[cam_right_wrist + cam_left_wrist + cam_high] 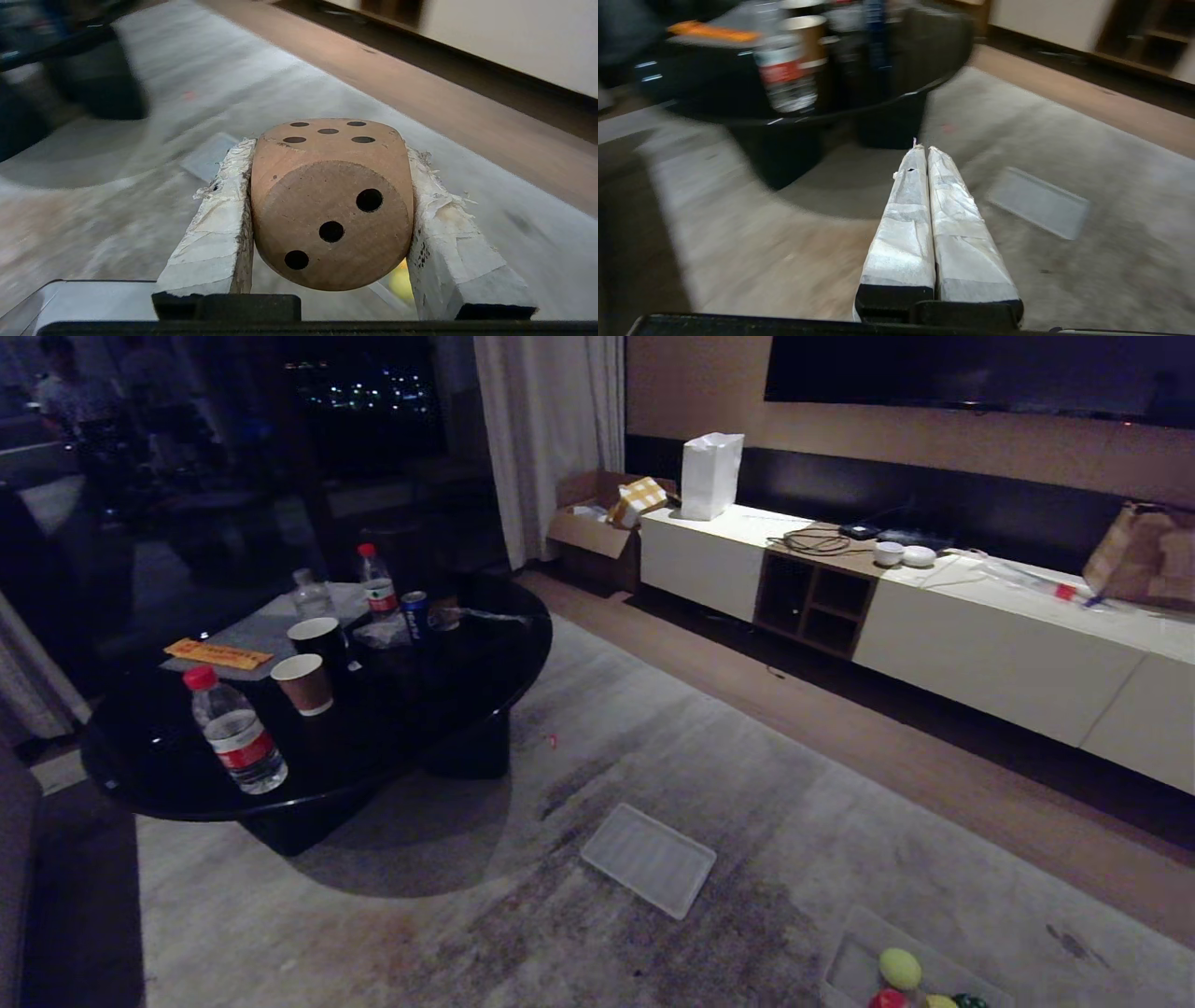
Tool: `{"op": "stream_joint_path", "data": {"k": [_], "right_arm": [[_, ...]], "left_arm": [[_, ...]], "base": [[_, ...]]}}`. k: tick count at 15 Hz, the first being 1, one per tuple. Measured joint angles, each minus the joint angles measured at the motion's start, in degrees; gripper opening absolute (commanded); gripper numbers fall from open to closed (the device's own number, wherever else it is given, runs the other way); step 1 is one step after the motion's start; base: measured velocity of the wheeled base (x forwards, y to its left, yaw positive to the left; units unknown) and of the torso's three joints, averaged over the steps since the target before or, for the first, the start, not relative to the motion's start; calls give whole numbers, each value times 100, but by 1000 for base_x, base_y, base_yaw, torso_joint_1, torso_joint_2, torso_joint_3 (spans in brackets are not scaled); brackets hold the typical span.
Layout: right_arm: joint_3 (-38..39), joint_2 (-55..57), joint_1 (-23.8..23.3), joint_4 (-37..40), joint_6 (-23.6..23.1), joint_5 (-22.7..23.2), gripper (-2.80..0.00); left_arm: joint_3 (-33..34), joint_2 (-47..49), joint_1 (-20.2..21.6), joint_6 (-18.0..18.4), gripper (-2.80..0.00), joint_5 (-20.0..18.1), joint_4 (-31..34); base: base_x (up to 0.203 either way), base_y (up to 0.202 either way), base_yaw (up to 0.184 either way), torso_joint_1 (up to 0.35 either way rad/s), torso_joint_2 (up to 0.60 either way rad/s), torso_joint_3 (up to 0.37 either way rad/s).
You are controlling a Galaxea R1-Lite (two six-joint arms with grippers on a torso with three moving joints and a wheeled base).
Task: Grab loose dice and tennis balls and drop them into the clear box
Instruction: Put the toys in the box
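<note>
Head view: no arm in frame, only pale carpet (747, 728), a black round table (317, 728) carrying bottles and cups far over on the left side, a long white cabinet (980, 644) along the wall, and a flat ribbed lid (649, 859) lying on the carpet. Down at the lower right corner, the clear box (854, 961), cut off by the frame edge, already holding a tennis ball (900, 968) plus slivers of a red ball (887, 999), something yellow and something dark green. Right wrist view: right gripper (329, 210) pinching the tan die (329, 205) squarely between both padded fingers (215, 233), three dots facing the camera, five on the upper face; carpet and the lid ahead of the tips, a yellow-green glimpse beneath the die, probably the box contents. Left wrist view: left gripper (924, 154) pressed together on nothing, pointing level over the carpet with the lid just off to one side of the tips, apparently parked. Step in hand, by the look of it: carry of the tan die to the box. Next move calls for centring the claw above the open bin, clear of the near wall, then spreading the fingers for a drop beside the ball.
</note>
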Motion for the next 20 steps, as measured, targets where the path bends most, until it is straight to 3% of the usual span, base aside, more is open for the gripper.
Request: {"op": "stream_joint_path", "data": {"k": [5,20], "right_arm": [[0,-2,0,-4,0,1,-280],[0,0,0,-2,-3,1,-280]], "left_arm": [[0,0,0,-20,-280,4,5],[0,0,0,-25,-280,6,7]], "base": [[1,9,-145,2,4,1],[0,0,0,1,1,-40]]}}
